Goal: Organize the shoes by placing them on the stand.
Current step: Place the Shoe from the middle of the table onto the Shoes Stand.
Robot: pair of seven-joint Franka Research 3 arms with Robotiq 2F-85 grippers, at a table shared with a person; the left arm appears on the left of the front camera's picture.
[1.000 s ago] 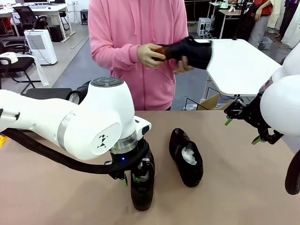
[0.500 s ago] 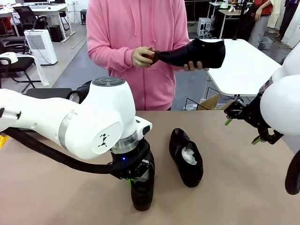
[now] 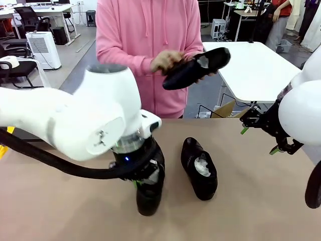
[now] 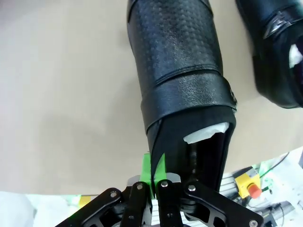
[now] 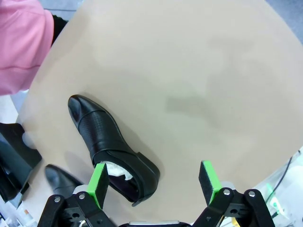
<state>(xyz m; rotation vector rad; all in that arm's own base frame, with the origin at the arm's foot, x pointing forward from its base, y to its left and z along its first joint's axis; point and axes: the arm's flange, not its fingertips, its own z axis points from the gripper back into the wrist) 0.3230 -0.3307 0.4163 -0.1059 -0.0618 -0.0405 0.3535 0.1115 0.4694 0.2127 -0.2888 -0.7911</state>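
One black shoe, stuffed with white paper, is lying on the tan table and is being taken here as the landmark. Just to the robot's left of it, a second shoe is being gripped by the left gripper. In the left wrist view, the green pads are being pressed nearly together on the rim of that shoe's opening at the heel end, with crumpled white paper showing inside the shoe. This shoe is being lifted off the table.

Beyond the landmark shoe and above it, at the table's far side, a third shoe is being held in the air by the hands of a person in a pink hoodie. Its toe is being tilted down.

To the right of the landmark shoe, well apart from it and above the table, the right gripper is being held with its jaws spread wide, and nothing is being grasped between them.
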